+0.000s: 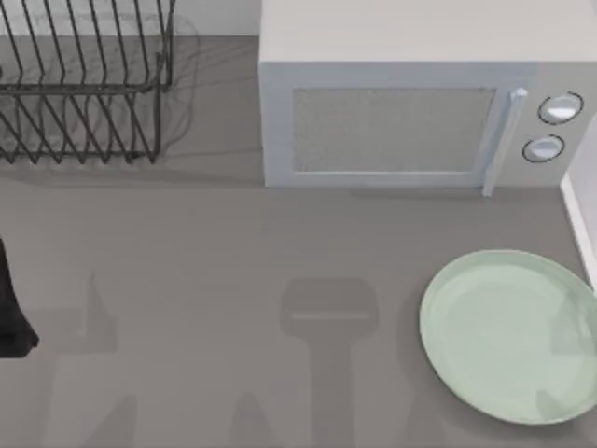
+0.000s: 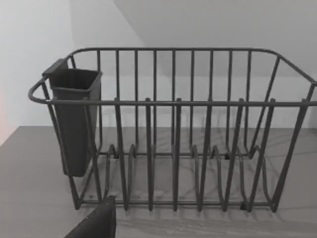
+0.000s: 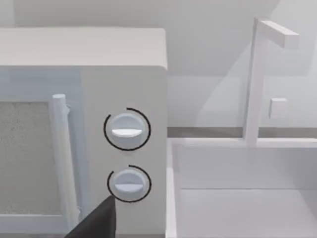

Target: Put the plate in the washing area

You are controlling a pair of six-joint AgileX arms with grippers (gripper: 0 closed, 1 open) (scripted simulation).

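Starting nearest, at the front right of the flat grey table [image 1: 205, 271]: picking out the large round pale mint-green glossy plate [image 1: 508, 336], lying flat on the tabletop, untouched, with its right side running off the top view's right edge. Noting soft grey shadows [image 1: 326, 317] falling across the bare table to the plate's left.

Catching a black part of the left arm [image 1: 11, 313] hanging at the table's left edge, well apart from the plate. Glimpsing a dark tip of the left gripper [image 2: 96, 223] in the left wrist view, facing the rack; not managing to tell whether open or closed. Getting the same from the right gripper [image 3: 96, 220] in the right wrist view, pointing at the microwave's knob side; again not managing to tell open from closed.

Moving back now: following the narrow straight white rim of the washing area [image 1: 580, 224] along the table's right edge, just beyond the plate's far right side; not managing to tell whether touching. Seeing a tall white angular tap [image 3: 255, 79] standing at its back rim.

Just left of that rim, taking in the boxy grey-white microwave [image 1: 410, 121], showing a vertical bar handle [image 1: 499, 140] and two round silver knobs [image 1: 560, 108], one above the other.

Finishing at the far left corner: spotting the black wire dish rack [image 1: 84, 84], standing upright, carrying a dark square cutlery holder [image 2: 74, 124] hooked on one end.
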